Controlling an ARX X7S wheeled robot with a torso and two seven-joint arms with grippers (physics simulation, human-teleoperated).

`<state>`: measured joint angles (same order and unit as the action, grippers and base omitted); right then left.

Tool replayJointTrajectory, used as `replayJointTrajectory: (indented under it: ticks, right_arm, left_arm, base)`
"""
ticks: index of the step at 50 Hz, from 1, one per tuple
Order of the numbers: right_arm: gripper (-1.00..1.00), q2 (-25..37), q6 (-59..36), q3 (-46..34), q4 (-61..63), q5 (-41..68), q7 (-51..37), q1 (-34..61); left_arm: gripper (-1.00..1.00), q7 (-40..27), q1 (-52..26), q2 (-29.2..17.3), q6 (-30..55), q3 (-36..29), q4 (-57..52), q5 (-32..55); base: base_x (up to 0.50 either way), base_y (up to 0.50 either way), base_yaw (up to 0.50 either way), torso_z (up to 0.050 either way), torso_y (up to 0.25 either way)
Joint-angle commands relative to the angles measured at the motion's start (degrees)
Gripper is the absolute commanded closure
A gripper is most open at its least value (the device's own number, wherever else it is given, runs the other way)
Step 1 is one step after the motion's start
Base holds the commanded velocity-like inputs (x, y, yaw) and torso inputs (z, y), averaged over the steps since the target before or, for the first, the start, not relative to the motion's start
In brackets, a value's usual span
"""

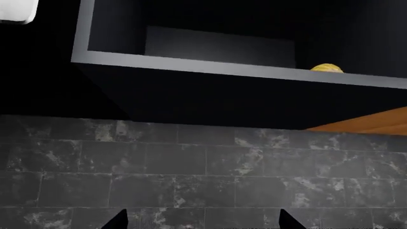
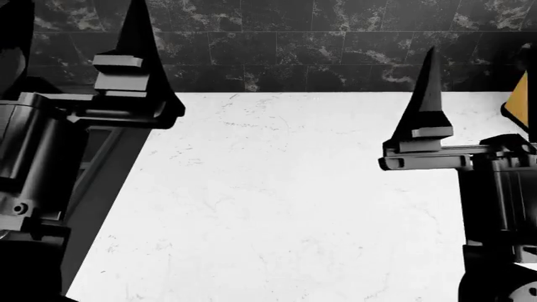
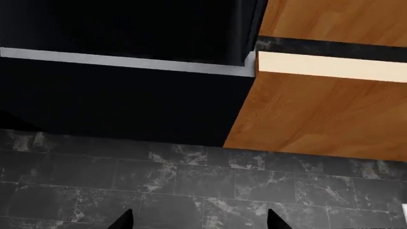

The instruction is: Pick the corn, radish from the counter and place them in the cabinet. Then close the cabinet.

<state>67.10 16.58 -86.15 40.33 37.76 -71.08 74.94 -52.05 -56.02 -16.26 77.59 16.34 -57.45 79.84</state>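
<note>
Both arms were raised over the counter (image 2: 277, 207), whose white veined top lay bare between them in the head view. The left gripper (image 1: 200, 220) pointed up at the dark marbled wall tiles (image 1: 190, 171), its two black fingertips (image 1: 117, 220) set wide apart with nothing between them. The right gripper (image 3: 198, 220) stood the same way — fingertips parted, holding nothing. Above the tiles hung the cabinet (image 1: 222, 67), a dark box with a pale grey front edge, its front open in the left wrist view. The corn (image 1: 327, 68) sat inside on the cabinet floor, only a rounded yellow top showing above that edge. Beside the cabinet, an orange wooden panel (image 3: 318, 114) met its side in the right wrist view. The radish could not be made out in any view.
</note>
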Motion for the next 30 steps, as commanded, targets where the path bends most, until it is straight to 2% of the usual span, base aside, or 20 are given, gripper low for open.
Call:
replayJointTrajectory:
  ticks: [1, 18, 24, 30]
  right_arm:
    - [-1.00, 8.3, 6.3, 2.2, -0.2, 4.7, 2.6, 0.8]
    - [-1.00, 16.6, 9.6, 4.7, -2.4, 9.2, 0.9, 1.9]
    - [-1.00, 19.2, 7.7, 6.3, -2.3, 11.5, 2.0, 3.6]
    - [-1.00, 18.4, 2.1, 10.0, -4.5, 17.0, 6.9, 8.1]
  left_arm:
    - [-1.00, 3.0, 3.1, -0.1, -2.1, -0.8, -0.7, -4.4]
    - [-1.00, 2.2, 4.8, -1.5, -4.3, -1.8, -1.0, -4.2]
    - [-1.00, 2.7, 5.7, -1.8, -5.3, -2.5, -1.1, -5.1]
    - [-1.00, 2.0, 5.3, -2.3, -5.9, -2.8, -0.6, -4.5]
  base:
    - [0.00, 0.00, 0.00, 0.000, 0.000]
    - [0.00, 0.00, 0.00, 0.000, 0.000]
    - [0.00, 0.00, 0.00, 0.000, 0.000]
    - [0.00, 0.00, 0.00, 0.000, 0.000]
